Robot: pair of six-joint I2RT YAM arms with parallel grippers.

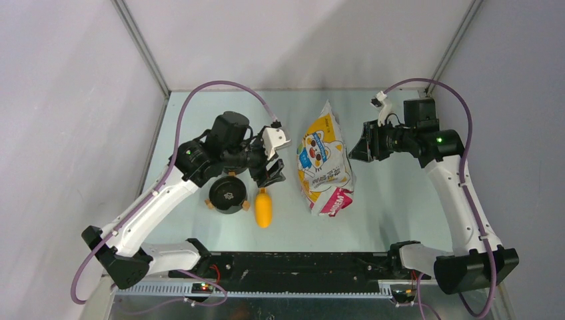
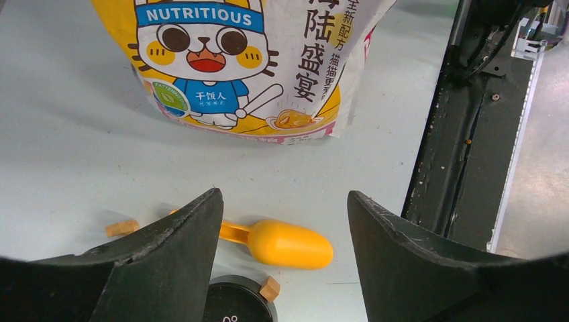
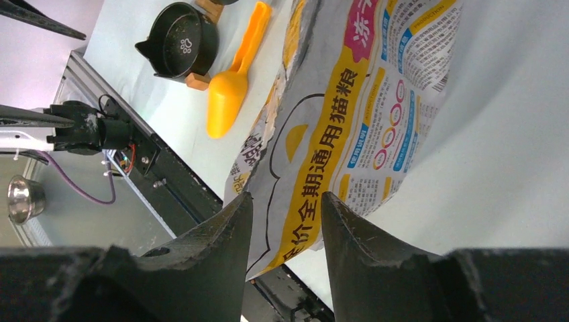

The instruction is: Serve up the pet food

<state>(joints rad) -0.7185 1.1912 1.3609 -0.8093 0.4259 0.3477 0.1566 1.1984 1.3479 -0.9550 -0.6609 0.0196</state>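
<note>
Pale green table (image 1: 386,200) carried a cat-print bag (image 1: 324,163) at centre; the pet food was out of sight, whether inside it I couldn't tell. A scoop (image 1: 264,208) lay at the bag's 8 o'clock, a bowl (image 3: 178,40) at the scoop's 9, its paw-print floor bare. Left gripper (image 2: 282,201) hung spread over the scoop; right gripper (image 3: 285,201), slightly parted, at the bag's 3.

I'm driving this from afar in what looks like a robotics lab cell. Plain grey panel walls (image 1: 66,100) meet at bare metal corner posts (image 1: 143,50) around a pale surface (image 1: 386,220). The left arm (image 1: 160,200) and right arm (image 1: 460,193) stand by a black base rail (image 1: 300,267). Purple cables (image 1: 220,83) loop loose, and there is exposed wiring (image 3: 124,157) at the edge.
</note>
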